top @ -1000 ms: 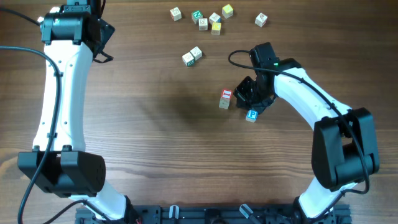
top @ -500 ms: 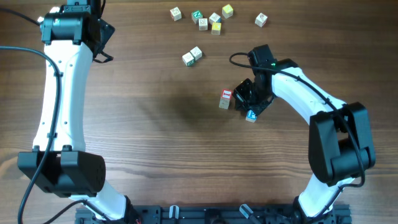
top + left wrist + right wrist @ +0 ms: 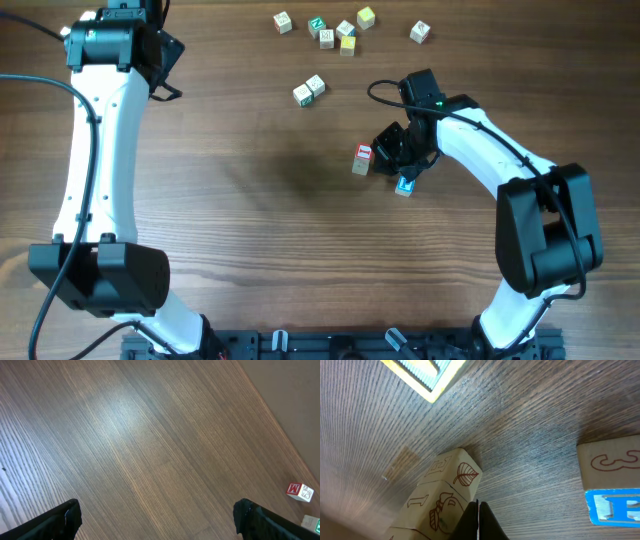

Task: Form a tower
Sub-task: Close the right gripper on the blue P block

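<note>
**Inspector:** Where does the tower stand?

**Observer:** The tower (image 3: 362, 158) stands upright on the tabletop (image 3: 250, 220), right of centre, with a red-lettered face on top. I cannot tell from above how many cubes it holds.

**Inspector:** State of the right fingers?

**Observer:** The right fingers (image 3: 487, 527) are pressed together with nothing between them. Their tips are low and just beside the tower's flank. Whether they touch it I cannot tell.

**Inspector:** Why closed, and why there?

**Observer:** In my judgement, closed tips make a narrow pusher. That suits squaring a cube or steadying the stack, not carrying. No cube is held, so no addition is in hand.

**Inspector:** Nearest stock?

**Observer:** A blue-lettered cube (image 3: 404, 185) lies flat close under the right arm, apart from the tower, and is probably the next candidate. A pair of cubes (image 3: 309, 90) sits further back. The loose cubes (image 3: 340, 30) are scattered along the far edge.

**Inspector:** Left side?

**Observer:** The left fingers (image 3: 55, 522) are spread wide and empty over bare wood, well apart from the tower. They appear to be parked clear of the work.

**Inspector:** Risk?

**Observer:** The stack is narrow, and a sideways knock from the right arm could topple it.
</note>
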